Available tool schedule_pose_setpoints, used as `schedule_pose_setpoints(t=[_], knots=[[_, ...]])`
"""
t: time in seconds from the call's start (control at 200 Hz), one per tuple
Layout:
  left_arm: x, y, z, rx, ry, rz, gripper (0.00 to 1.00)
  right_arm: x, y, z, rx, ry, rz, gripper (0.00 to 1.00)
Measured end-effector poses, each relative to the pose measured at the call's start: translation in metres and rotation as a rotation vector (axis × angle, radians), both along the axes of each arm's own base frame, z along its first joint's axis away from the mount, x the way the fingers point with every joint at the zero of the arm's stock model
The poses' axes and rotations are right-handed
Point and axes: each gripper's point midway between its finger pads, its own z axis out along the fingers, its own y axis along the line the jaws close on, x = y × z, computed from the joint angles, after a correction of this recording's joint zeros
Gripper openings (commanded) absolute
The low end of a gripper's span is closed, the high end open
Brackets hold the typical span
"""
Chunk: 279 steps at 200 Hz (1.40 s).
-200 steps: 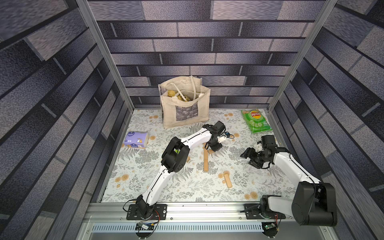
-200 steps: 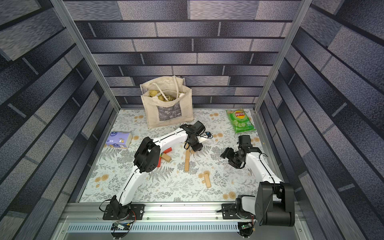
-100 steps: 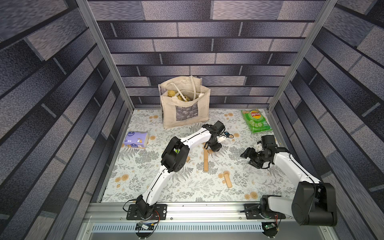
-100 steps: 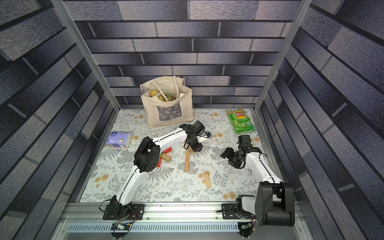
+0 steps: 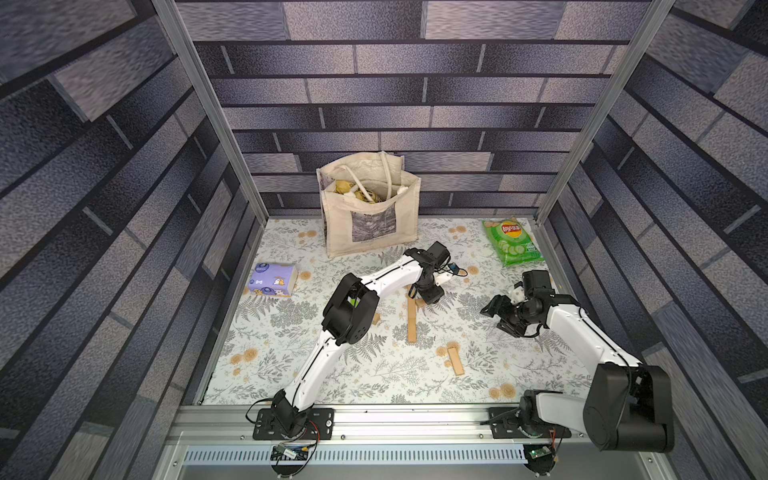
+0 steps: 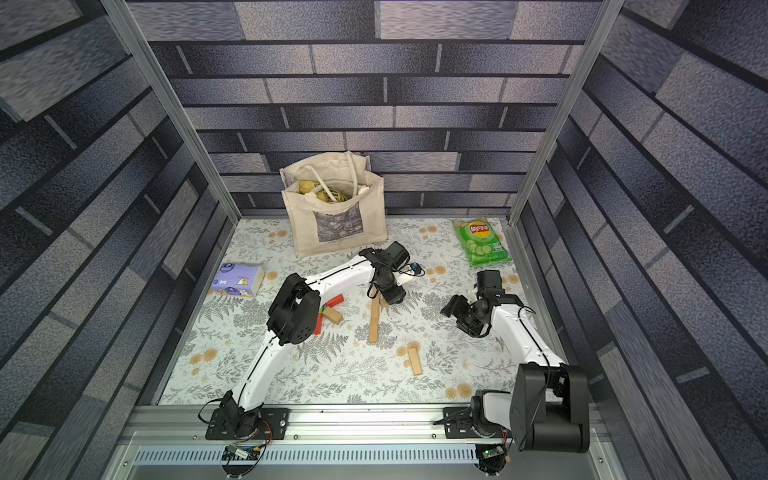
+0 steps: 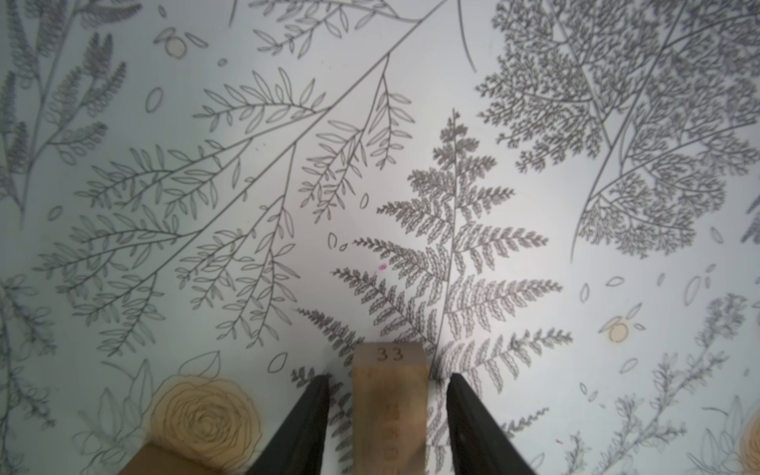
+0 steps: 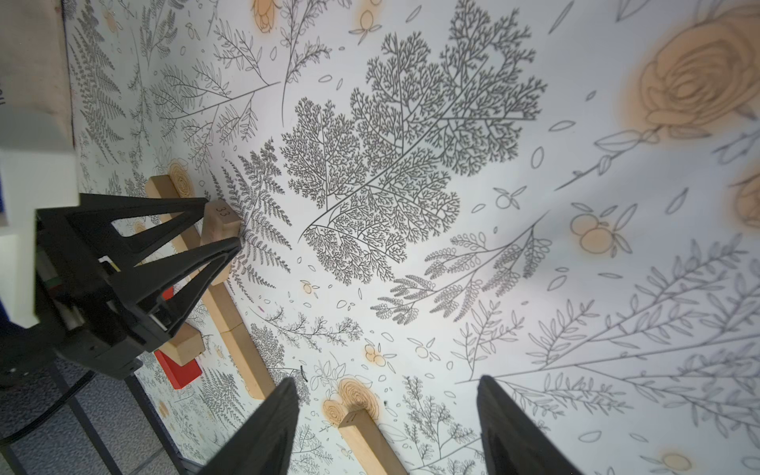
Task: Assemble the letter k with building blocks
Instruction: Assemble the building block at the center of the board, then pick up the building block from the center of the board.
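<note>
The tan block [image 7: 390, 411], on the counter [image 7: 164, 288] inside the parted left pincer [image 7: 387, 376], seems light, hard and smooth, best held across its long sides; the right pincer [image 8: 387, 380] is spread, empty.

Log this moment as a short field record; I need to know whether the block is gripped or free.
left gripper: open, jaws astride tan block 33, gap on both sides
tan block 33: flat on the mat, angled beside the tan stem
right gripper: open, empty, above the mat
loose tan block: lying apart from the stem
</note>
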Motion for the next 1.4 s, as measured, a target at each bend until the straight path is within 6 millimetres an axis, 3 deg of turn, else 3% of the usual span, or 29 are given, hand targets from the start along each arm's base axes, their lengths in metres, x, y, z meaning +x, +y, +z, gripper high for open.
schedule_pose_setpoints(t=[0.476, 0.661, 0.892, 0.942, 0.982, 1.067, 1.162, 1.287, 1.398], knots=[[0.004, 0.003, 0.003, 0.005, -0.009, 0.001, 0.66, 0.000, 0.000, 0.000, 0.000, -0.002, 0.000, 0.71], [0.011, 0.009, 0.016, -0.008, -0.026, 0.013, 0.65, -0.003, 0.000, 0.000, 0.000, -0.005, 0.000, 0.71], [0.010, 0.010, 0.067, -0.075, -0.067, 0.031, 0.80, -0.006, 0.001, 0.004, 0.001, -0.021, 0.005, 0.69], [0.008, 0.010, 0.086, -0.115, -0.061, 0.050, 0.87, -0.008, 0.001, 0.006, -0.001, -0.024, 0.010, 0.69], [0.004, 0.010, 0.103, -0.157, -0.053, 0.067, 1.00, -0.010, 0.002, 0.008, -0.005, -0.030, 0.022, 0.69], [-0.013, 0.017, 0.134, -0.249, -0.017, 0.122, 1.00, -0.016, 0.006, 0.014, -0.026, -0.048, 0.055, 0.69], [-0.039, 0.040, 0.159, -0.339, 0.004, 0.201, 1.00, -0.024, 0.015, 0.022, -0.039, -0.079, 0.107, 0.70], [-0.070, 0.071, 0.178, -0.441, 0.029, 0.320, 1.00, -0.036, 0.029, 0.026, -0.044, -0.087, 0.184, 0.70], [-0.091, 0.079, 0.182, -0.518, 0.109, 0.391, 1.00, -0.049, 0.043, 0.023, -0.058, -0.068, 0.264, 0.70]])
